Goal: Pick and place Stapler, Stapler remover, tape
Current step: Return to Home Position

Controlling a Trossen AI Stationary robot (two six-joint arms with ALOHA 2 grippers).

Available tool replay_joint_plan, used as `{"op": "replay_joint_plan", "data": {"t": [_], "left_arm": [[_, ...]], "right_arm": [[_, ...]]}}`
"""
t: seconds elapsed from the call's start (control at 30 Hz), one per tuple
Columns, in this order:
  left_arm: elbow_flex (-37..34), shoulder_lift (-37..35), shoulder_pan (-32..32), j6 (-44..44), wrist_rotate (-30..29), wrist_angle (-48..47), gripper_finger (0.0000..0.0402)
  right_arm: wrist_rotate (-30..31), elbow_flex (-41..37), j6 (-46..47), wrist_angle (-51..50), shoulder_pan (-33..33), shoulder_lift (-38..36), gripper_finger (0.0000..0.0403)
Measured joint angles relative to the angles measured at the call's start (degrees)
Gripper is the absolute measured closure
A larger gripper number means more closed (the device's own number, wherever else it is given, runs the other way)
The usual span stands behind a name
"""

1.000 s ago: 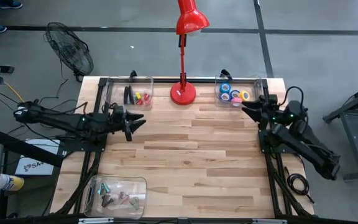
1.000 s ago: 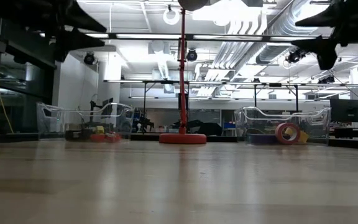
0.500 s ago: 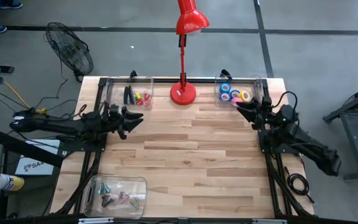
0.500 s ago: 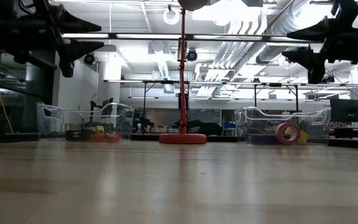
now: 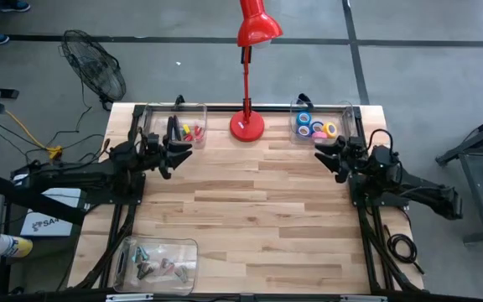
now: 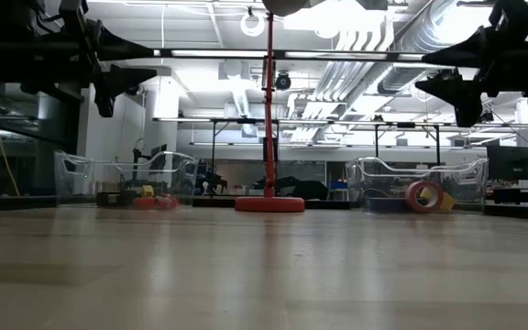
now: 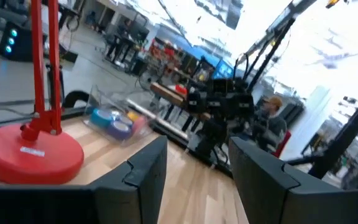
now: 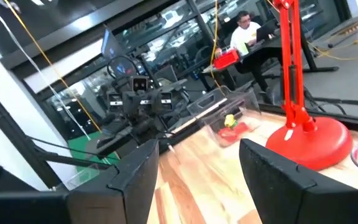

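Homing step, seemingly: left tool (image 5: 181,153) at 10 o'clock, right tool (image 5: 321,153) at 2 o'clock, both part open, empty; next, fold home.

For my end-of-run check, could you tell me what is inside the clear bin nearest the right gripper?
The clear bin holds tape rolls: blue, purple, pink and yellow ones show from above. Whether anything lies beneath them cannot be seen.

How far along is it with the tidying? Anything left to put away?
Looks finished: the stapler lies in the far-left bin, tape rolls in the far-right bin, and no loose item shows on the table, so nothing seems left. The left gripper and right gripper hover open, empty.
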Motion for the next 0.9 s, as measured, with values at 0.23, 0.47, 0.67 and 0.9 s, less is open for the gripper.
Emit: {"op": "replay_joint_plan", "data": {"t": [0.23,0.47,0.67,0.9], "left_arm": [[0.0,0.0,1.6,0.4,0.4,-3.6,0.0231],[0.0,0.0,1.6,0.4,0.5,-6.2,0.0231],[0.0,-0.1,1.6,0.2,3.1,-5.0,0.0231],[-1.5,-3.7,1.6,-0.1,5.5,-4.8,0.0231]], "right_arm": [[2.4,-1.4,0.9,-0.9,3.2,-0.1,0.0187],[6.5,-2.6,-0.7,1.6,6.3,0.0,0.0187],[6.7,-2.6,-1.1,1.3,7.3,0.0,0.0187],[6.2,-2.6,-0.4,1.3,7.3,0.0,0.0187]]}}
